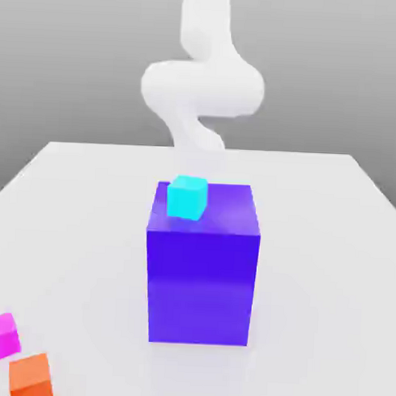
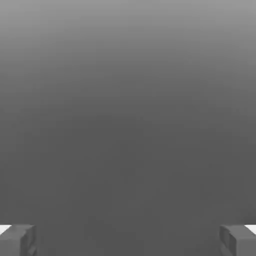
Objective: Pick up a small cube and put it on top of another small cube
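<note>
Where the exterior view looked across the white table (image 1: 86,229), a big blue-violet block (image 1: 202,274) stood near the middle, and a small cyan cube (image 1: 187,196) sat on its top face, toward the exterior view's left. The small magenta-pink cube (image 1: 1,335) lay on the table at the near edge, far out on the exterior view's left and well apart from the block. Just beside it, nearer the camera, lay a small orange cube (image 1: 30,375), the two close together or perhaps touching at a corner. Behind the block rose the white arm (image 1: 205,80), bending above the table's far side.

The hand view gave what the exterior view did not: the gripper (image 2: 128,240), its two grey fingertips (image 2: 18,240) standing wide apart at opposite edges of the picture with nothing between them. Beyond them lay a plain grey background, with none of the cubes in sight.
</note>
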